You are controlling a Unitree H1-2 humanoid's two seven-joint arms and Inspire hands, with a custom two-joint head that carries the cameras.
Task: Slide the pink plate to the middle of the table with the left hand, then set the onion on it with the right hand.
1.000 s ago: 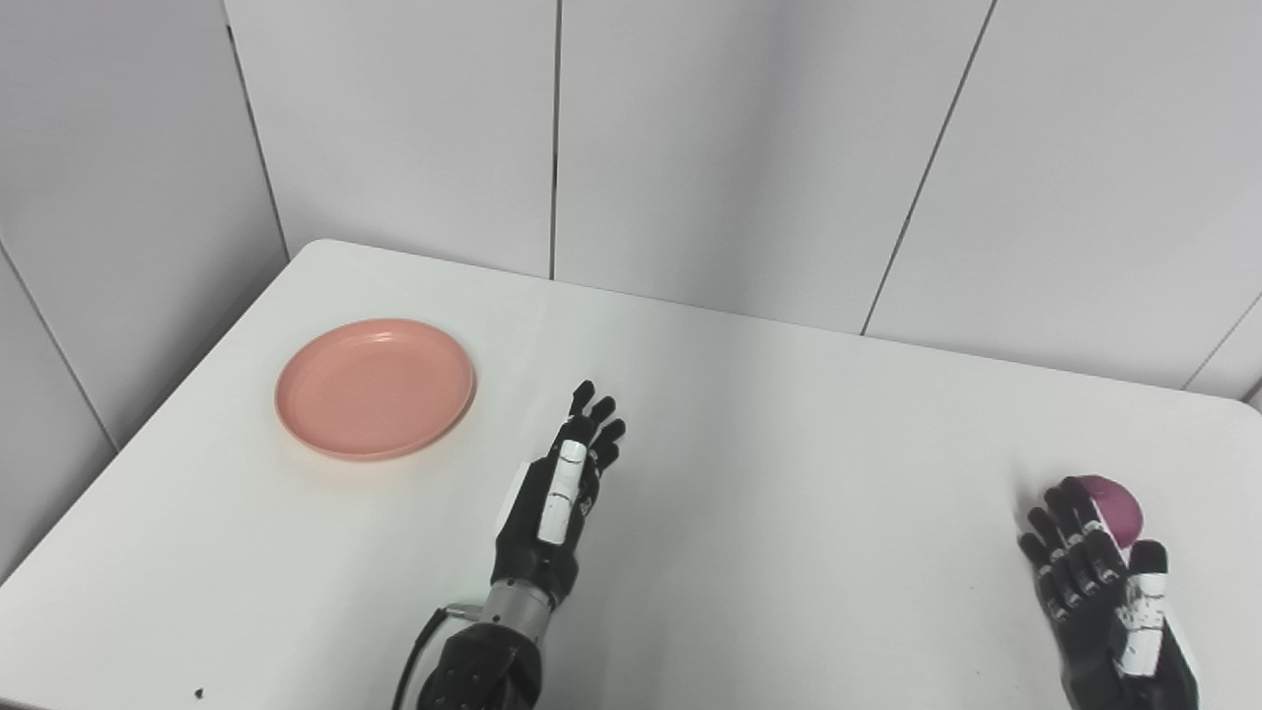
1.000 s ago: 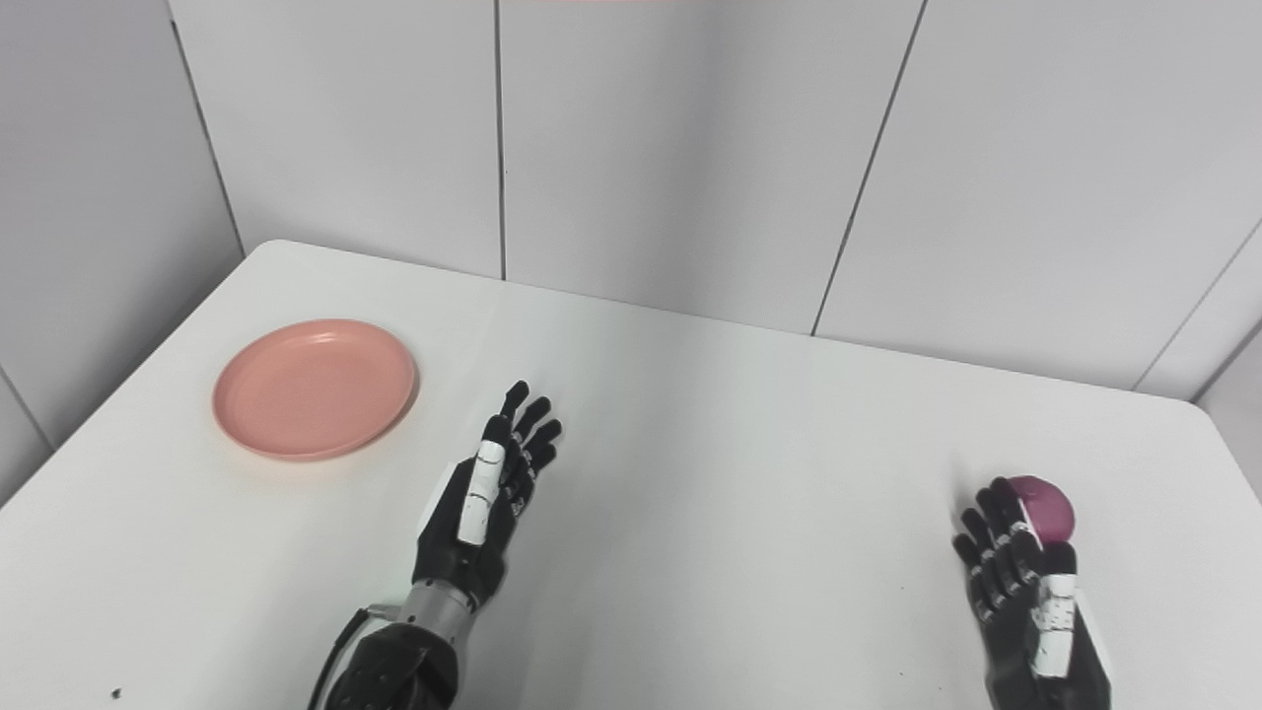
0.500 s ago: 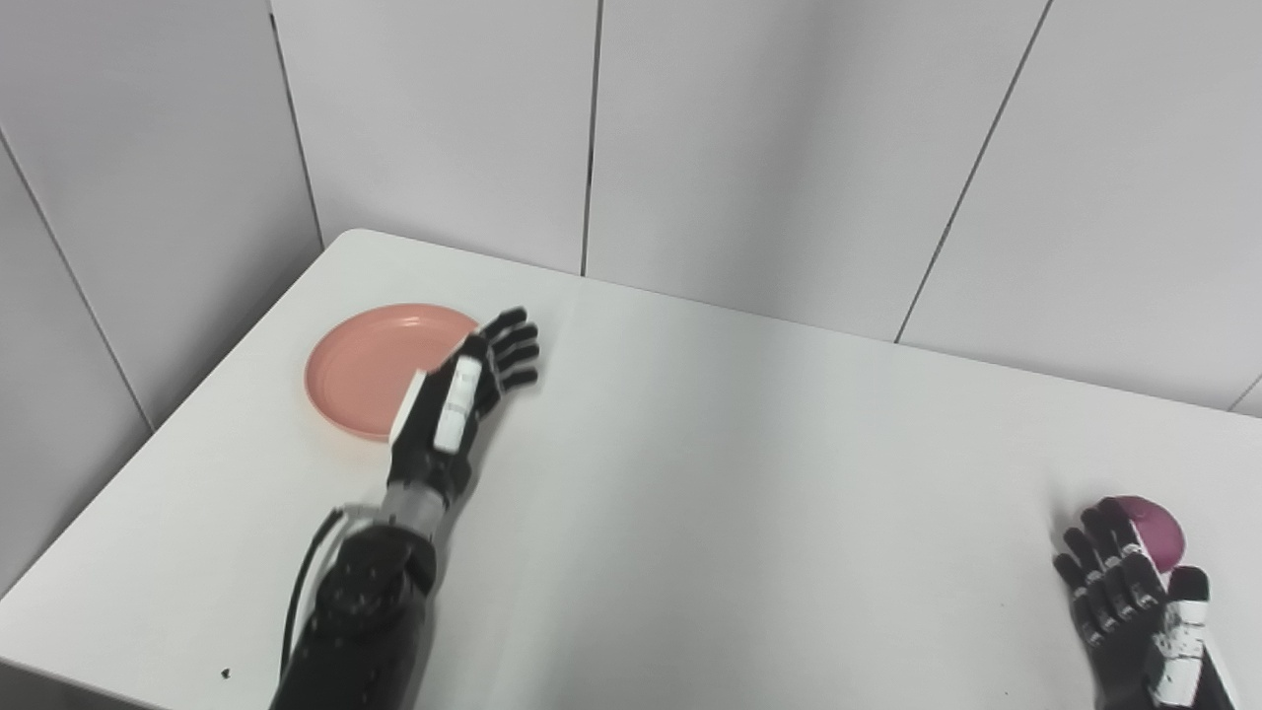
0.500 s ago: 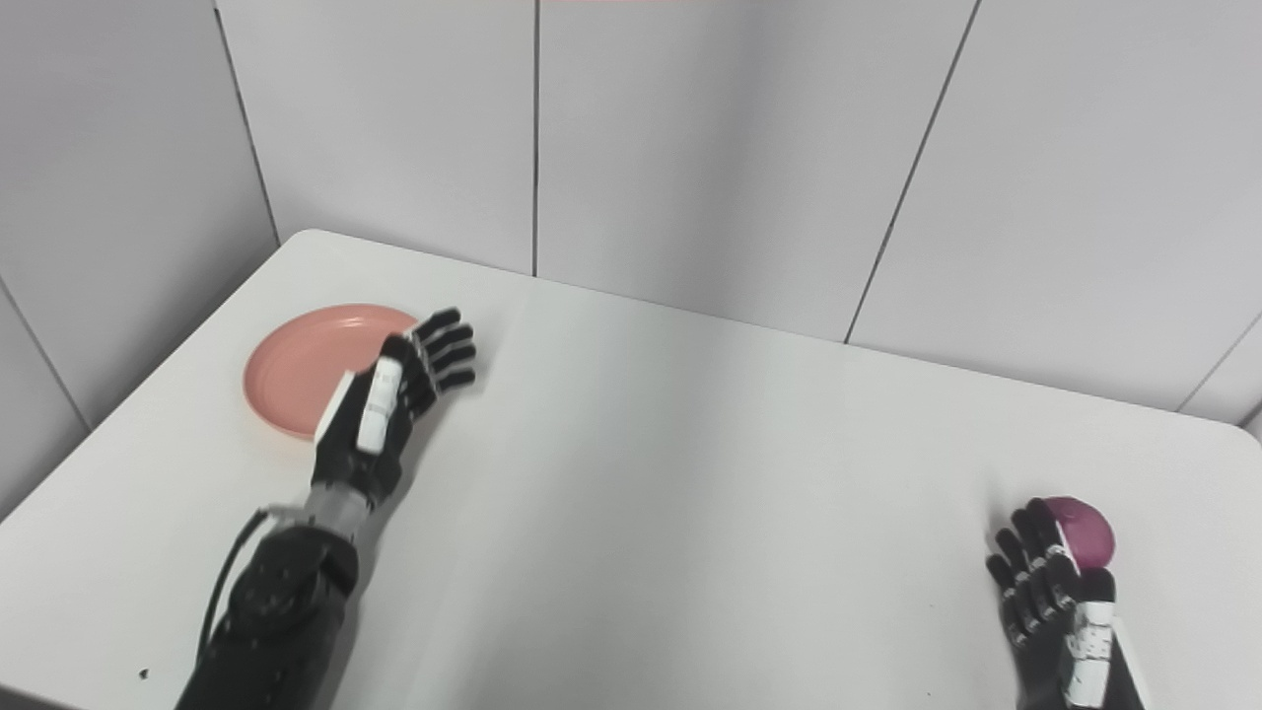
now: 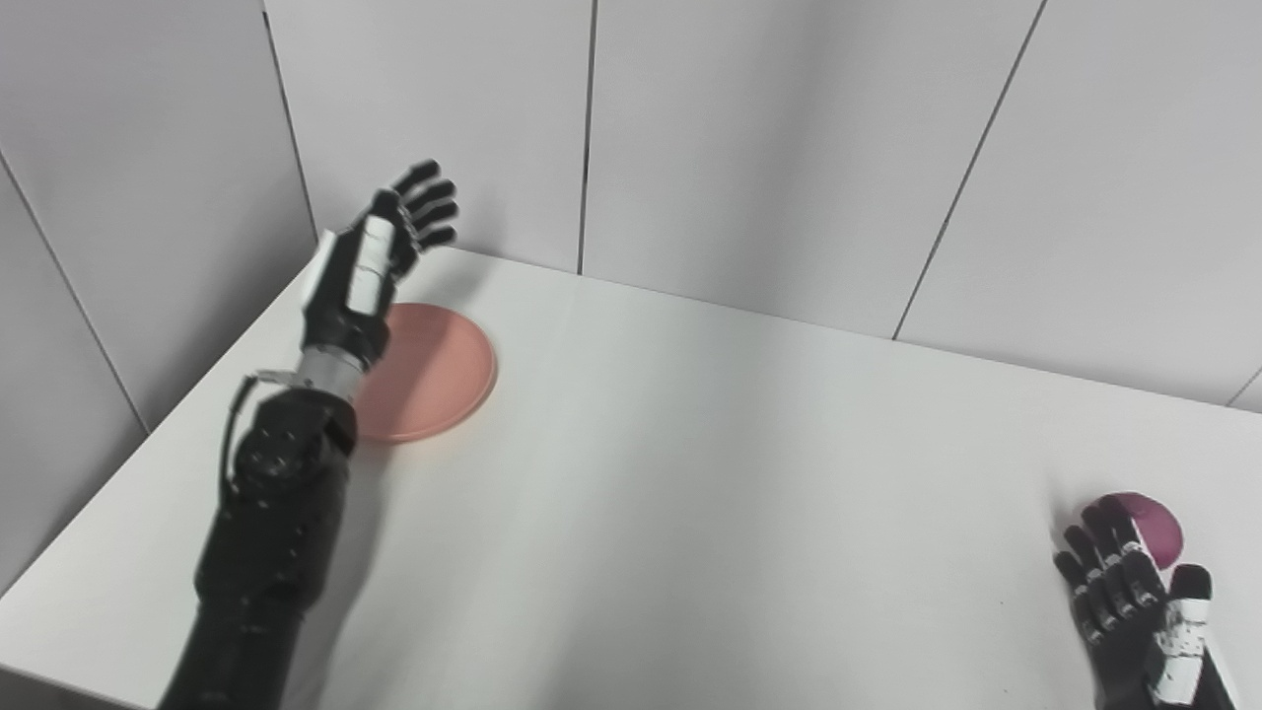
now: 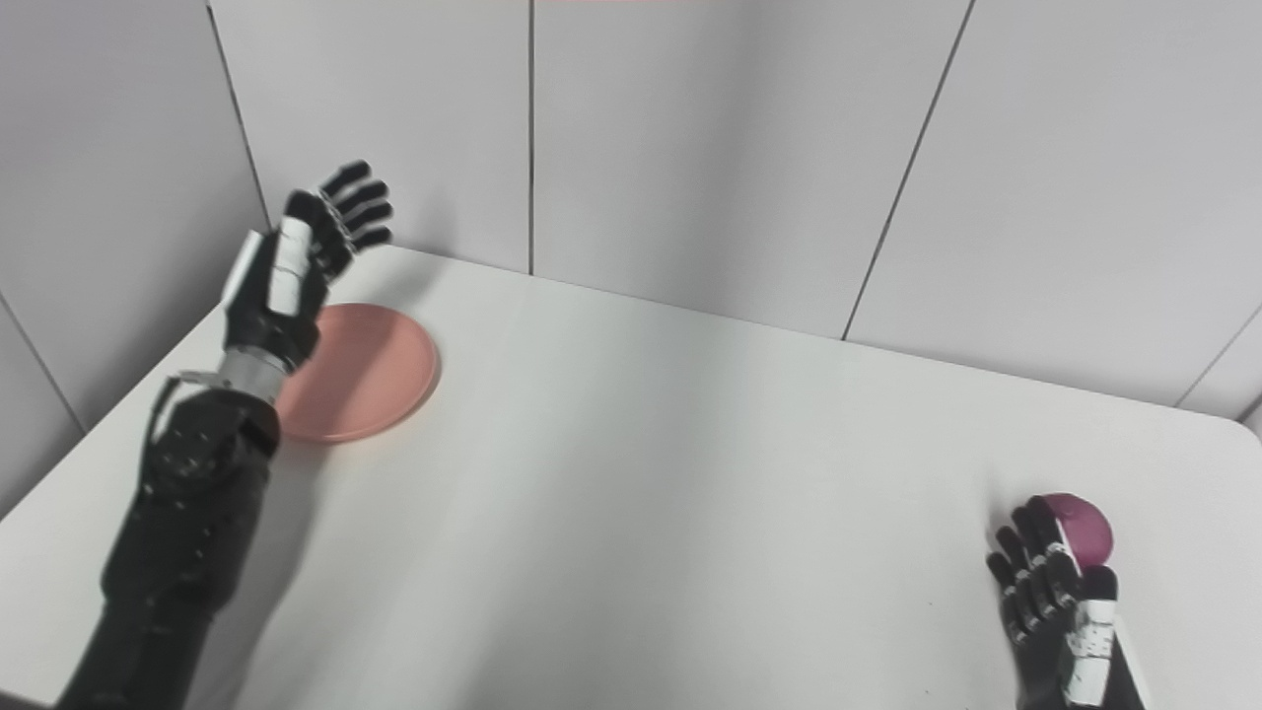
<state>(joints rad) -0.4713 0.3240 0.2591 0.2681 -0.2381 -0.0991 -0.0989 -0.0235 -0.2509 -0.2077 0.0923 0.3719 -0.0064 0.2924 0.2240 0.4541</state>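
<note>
Since half a second ago, the left robot hand (image 5: 380,251) has risen past the pink plate (image 5: 439,375), fingers spread, empty. Left eye view: plate unmoved at the bench's (image 5: 690,473) far-left corner. Right eye view: right robot hand (image 6: 1055,602) spread beside the onion (image 6: 1083,525), not holding it. Neither step is done.

No readable text, labels, numbers anywhere; hand markings seemingly plain white patches.

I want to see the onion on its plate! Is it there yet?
No, the onion sits on the table at the right, by the right hand, far from the plate.
</note>
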